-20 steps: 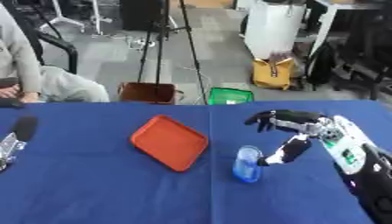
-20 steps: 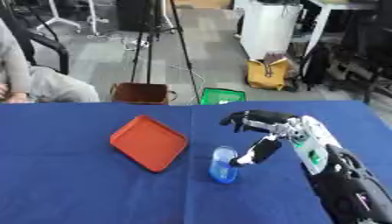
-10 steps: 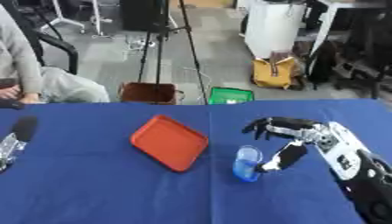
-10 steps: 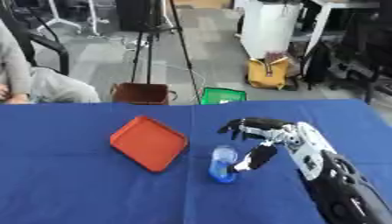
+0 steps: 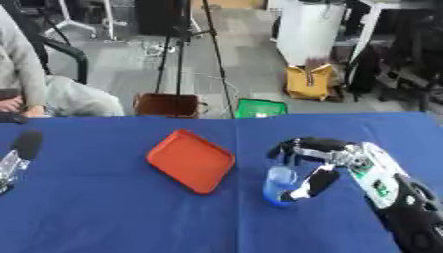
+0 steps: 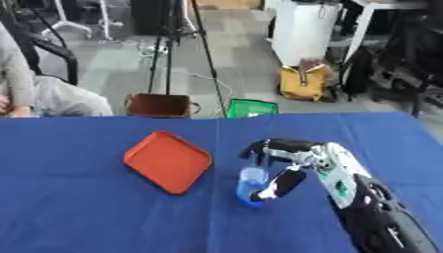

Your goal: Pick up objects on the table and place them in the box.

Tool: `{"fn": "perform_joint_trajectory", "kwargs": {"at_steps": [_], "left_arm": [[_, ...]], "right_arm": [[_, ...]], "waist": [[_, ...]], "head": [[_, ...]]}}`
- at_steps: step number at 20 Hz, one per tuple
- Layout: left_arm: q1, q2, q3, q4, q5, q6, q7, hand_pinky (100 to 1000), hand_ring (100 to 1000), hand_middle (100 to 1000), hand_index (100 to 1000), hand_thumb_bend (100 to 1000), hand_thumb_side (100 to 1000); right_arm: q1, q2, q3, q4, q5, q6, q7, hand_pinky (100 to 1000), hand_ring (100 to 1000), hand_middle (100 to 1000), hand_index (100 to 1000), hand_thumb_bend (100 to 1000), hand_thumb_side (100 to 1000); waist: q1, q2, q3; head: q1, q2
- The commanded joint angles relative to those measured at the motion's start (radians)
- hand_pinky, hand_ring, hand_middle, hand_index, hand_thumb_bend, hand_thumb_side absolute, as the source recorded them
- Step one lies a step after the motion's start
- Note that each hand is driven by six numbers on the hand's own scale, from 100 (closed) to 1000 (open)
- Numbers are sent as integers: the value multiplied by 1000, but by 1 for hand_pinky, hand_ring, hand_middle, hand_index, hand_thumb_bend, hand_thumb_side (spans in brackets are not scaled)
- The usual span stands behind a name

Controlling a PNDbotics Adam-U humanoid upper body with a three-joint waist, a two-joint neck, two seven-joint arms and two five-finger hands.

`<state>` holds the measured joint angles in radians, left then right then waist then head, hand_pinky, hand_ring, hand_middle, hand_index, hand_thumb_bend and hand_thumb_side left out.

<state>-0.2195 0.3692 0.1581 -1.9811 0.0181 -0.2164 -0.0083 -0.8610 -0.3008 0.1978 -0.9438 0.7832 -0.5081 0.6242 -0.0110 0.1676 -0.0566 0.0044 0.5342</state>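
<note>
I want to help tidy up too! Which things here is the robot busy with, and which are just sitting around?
Part of the job:
- right robot hand, fingers curled around the cup
- blue cup, upright on the blue table
- orange tray, lying flat beside it

Just lying about:
- left robot hand, idle at the left edge
- brown bin and green bin on the floor
- yellow bag

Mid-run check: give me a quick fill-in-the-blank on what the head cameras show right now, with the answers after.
1. The right hand curls its fingers round a clear ____ cup.
2. The orange tray lies to the cup's ____.
3. The cup stands on the ____ tablecloth.
4. The left hand shows at the view's ____ edge.

Missing words: blue; left; blue; left
</note>
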Motion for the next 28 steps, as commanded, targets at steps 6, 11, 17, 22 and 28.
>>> {"fn": "perform_joint_trajectory", "kwargs": {"at_steps": [6, 11, 17, 22, 28], "left_arm": [[-5, 20, 8, -19, 1, -1, 2, 621, 793, 903, 970, 541, 256], [-6, 21, 8, -19, 2, 0, 2, 621, 793, 903, 970, 533, 259], [-7, 22, 8, -19, 3, 2, 3, 621, 793, 904, 970, 529, 261], [-10, 22, 6, -19, 4, 3, 3, 621, 793, 904, 970, 525, 265], [-20, 21, 0, -19, 13, 2, 1, 621, 792, 901, 968, 529, 265]], "right_arm": [[-8, 0, 12, -12, 68, -310, 234, 423, 593, 747, 855, 562, 353], [-6, 7, 16, -8, 98, -321, 198, 255, 475, 642, 789, 466, 201], [-10, 13, 12, -6, 107, -322, 152, 223, 458, 626, 778, 404, 109], [-45, 36, 8, -34, 63, -325, 121, 207, 453, 618, 776, 331, 137], [-110, 84, -13, -55, 59, -281, 17, 193, 449, 613, 764, 424, 100]], "waist": [[4, -20, -4], [3, -20, -3], [1, -20, 0], [1, -22, 5], [2, -21, 29]], "head": [[-3, -2], [-3, -3], [-3, -4], [-7, -4], [-21, -10]]}}
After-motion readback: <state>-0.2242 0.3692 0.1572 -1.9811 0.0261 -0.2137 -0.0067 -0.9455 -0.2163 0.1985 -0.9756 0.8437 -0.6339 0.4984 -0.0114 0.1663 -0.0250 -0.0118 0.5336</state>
